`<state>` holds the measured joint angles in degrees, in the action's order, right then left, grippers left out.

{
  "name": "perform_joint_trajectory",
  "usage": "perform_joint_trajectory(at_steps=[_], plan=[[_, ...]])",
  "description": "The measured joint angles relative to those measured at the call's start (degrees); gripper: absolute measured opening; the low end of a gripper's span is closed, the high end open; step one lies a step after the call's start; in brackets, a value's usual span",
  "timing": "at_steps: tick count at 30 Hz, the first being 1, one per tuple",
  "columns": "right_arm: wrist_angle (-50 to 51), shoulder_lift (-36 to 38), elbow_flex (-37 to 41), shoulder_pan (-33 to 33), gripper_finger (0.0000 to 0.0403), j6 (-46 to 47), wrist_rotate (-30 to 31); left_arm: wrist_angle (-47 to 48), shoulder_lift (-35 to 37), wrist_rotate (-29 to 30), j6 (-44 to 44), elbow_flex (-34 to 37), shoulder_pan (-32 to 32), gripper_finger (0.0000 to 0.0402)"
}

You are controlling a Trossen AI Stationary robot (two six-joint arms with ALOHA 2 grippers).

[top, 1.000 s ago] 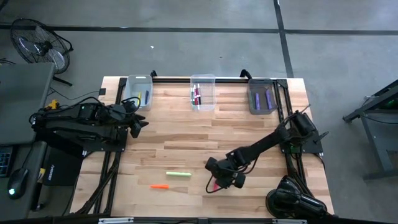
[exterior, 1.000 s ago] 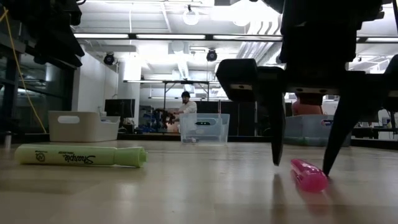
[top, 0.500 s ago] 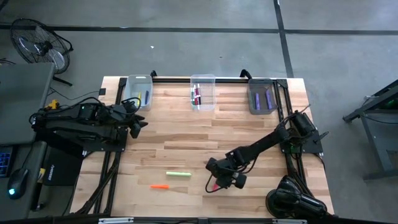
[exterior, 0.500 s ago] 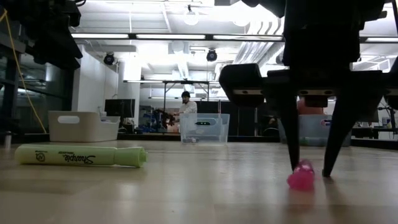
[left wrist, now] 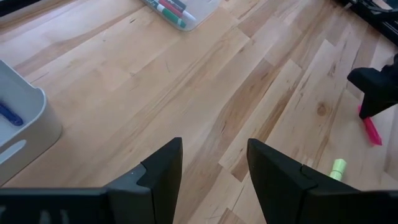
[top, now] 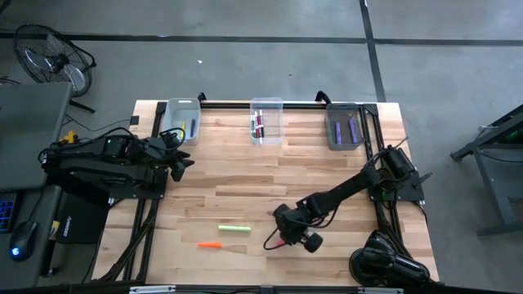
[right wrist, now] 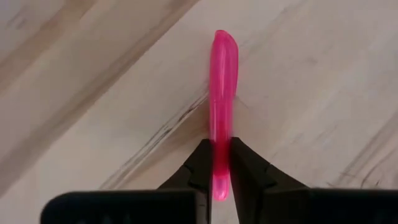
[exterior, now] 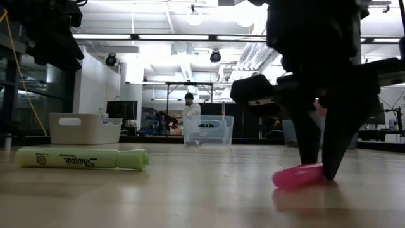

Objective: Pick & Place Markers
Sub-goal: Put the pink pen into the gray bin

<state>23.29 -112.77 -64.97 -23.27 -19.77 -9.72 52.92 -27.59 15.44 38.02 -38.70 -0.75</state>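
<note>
A pink marker (top: 279,242) lies on the wooden table near its front edge, right of the middle. My right gripper (right wrist: 221,180) is shut on it, reaching down from above. A light green marker (top: 234,229) and an orange marker (top: 209,244) lie flat on the table to the left of it. More markers rest in three bins along the far edge. My left gripper (left wrist: 214,180) waits open above the table's left side, with nothing between its fingers. My right gripper pinches the pink marker between its two fingers near one end (right wrist: 222,163), and the rest of the marker (right wrist: 222,87) sticks out beyond them. The fingers (exterior: 333,158) come steeply from above and lie across it. The marker (exterior: 297,176) rests on the table.
A white bin (top: 181,121), a clear bin (top: 266,121) and a grey bin (top: 346,126) stand along the far edge. Bare wood lies between them and the loose markers. Black frame rails run along the left and right sides of the table.
My right gripper has shut on the pink marker while rolling about its own pointing line. The marker has turned about on the table: before it pointed toward the near edge, now it lies crosswise in the low view.
</note>
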Motion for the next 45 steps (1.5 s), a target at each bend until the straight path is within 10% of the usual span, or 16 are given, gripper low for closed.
perform_joint_trajectory(at_steps=[17,45], plan=[[-2.17,1.46,0.2,-0.09,0.0024,20.19,3.8,-0.04,0.0,0.0,0.0,0.02,0.0,0.0176],[-17.45,17.02,0.22,5.45,0.0023,34.89,32.25,-12.17,-0.7,-1.29,-3.91,0.04,-0.02,0.0176]])
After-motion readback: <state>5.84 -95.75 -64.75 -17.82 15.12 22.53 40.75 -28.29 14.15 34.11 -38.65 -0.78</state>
